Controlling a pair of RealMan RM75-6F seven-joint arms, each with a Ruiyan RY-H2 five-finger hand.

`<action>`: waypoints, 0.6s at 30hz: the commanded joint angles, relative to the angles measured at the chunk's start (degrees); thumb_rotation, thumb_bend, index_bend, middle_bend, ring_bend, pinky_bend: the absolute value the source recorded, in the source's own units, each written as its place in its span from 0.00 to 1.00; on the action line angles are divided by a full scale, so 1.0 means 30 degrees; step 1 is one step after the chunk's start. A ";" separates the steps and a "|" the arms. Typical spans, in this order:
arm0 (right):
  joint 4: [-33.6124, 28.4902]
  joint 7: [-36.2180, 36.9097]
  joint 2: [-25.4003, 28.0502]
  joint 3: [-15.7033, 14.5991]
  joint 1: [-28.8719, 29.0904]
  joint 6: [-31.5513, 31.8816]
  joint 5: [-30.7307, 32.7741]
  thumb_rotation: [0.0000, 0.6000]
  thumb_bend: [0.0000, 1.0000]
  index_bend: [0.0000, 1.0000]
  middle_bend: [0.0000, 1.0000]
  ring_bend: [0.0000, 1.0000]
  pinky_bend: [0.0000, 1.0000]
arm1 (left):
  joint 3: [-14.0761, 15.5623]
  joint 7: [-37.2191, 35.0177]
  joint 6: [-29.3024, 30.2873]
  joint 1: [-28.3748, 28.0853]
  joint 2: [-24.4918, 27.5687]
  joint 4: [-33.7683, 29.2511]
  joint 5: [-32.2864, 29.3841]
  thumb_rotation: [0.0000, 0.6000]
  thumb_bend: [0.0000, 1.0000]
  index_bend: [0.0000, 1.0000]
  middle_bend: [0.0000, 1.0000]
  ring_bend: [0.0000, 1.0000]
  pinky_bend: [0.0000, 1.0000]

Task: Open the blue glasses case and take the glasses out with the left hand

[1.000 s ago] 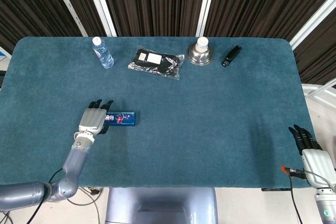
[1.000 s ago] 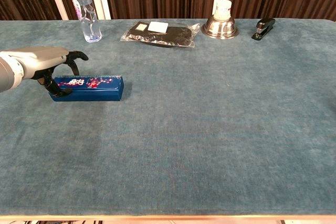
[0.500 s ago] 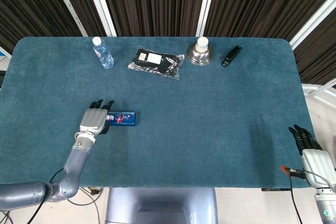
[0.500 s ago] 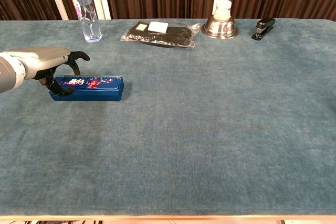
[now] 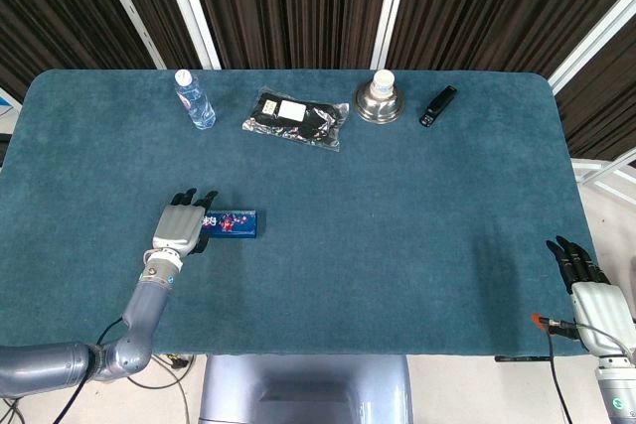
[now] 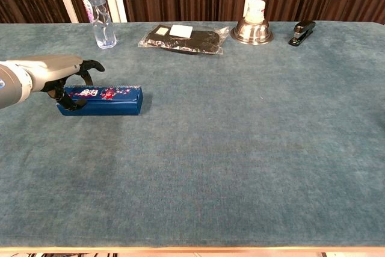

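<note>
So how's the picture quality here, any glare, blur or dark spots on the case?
Head view: even light, sharp, no glare on the blue glasses case. Chest view: the case is sharp, with a soft shadow right of it; the left hand shades its near end.

We seem to be in a robot test lab or demo booth, not a home. Our table (image 5: 417, 206) is covered edge to edge in teal felt, and dark pleated curtains (image 5: 288, 2) with white posts (image 5: 189, 2) close off the 12 o'clock side. Unrelated props sit in a row along that far edge: a water bottle (image 5: 195, 99), a bagged black item (image 5: 296, 117), a metal bell-shaped object (image 5: 380, 98), a black stapler (image 5: 437, 105). Loose cables (image 5: 561, 364) hang at 5 o'clock.
</note>
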 commanded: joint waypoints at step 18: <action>-0.0029 -0.0082 0.0001 0.0002 -0.0009 -0.0023 0.0050 1.00 0.12 0.00 0.00 0.00 0.21 | 0.0035 -0.0097 -0.0251 -0.0305 -0.0333 0.0765 -0.0079 1.00 0.54 0.10 0.29 0.04 0.11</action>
